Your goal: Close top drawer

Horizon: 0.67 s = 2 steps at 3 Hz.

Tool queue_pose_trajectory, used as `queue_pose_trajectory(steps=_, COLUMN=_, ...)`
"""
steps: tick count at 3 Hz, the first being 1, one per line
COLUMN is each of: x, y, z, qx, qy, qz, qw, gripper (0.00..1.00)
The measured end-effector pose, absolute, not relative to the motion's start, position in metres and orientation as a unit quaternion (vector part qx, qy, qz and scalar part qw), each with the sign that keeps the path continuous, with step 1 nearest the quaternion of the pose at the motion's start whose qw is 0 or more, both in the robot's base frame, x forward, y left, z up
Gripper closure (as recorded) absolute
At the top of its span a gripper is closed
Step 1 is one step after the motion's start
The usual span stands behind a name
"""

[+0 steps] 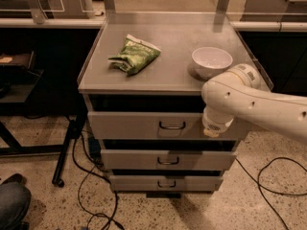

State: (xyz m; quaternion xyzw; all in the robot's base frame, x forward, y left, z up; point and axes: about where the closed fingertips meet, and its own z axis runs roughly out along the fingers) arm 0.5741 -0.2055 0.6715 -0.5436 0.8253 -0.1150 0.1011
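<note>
The top drawer (pixel 139 125) is a wide grey metal front with a small dark loop handle (pixel 171 125) at its centre. It stands pulled out a little, with a dark gap between it and the cabinet top. My white arm reaches in from the right. My gripper (pixel 212 130) is at the end of the arm, against the right part of the top drawer's front, right of the handle. Its fingers are visible below the arm's round body.
On the cabinet top (pixel 182 42) lie a green snack bag (pixel 135 55) and a white bowl (pixel 211 61). Two lower drawers (pixel 165 160) (pixel 165 182) sit beneath. Black cables (pixel 268 181) run over the speckled floor; a dark stand leg (pixel 67 147) is at left.
</note>
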Motion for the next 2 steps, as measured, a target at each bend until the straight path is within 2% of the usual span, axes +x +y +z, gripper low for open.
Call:
queue_pose_trajectory(steps=1, x=0.5941, y=-0.21, z=0.6674, qx=-0.533, qy=0.83, qz=-0.126, qw=0.101, gripper=0.98)
queue_pose_trajectory(steps=2, x=0.6019, y=-0.2117, z=0.6651, qx=-0.528, qy=0.833, qz=-0.127, qw=0.102, gripper=0.74)
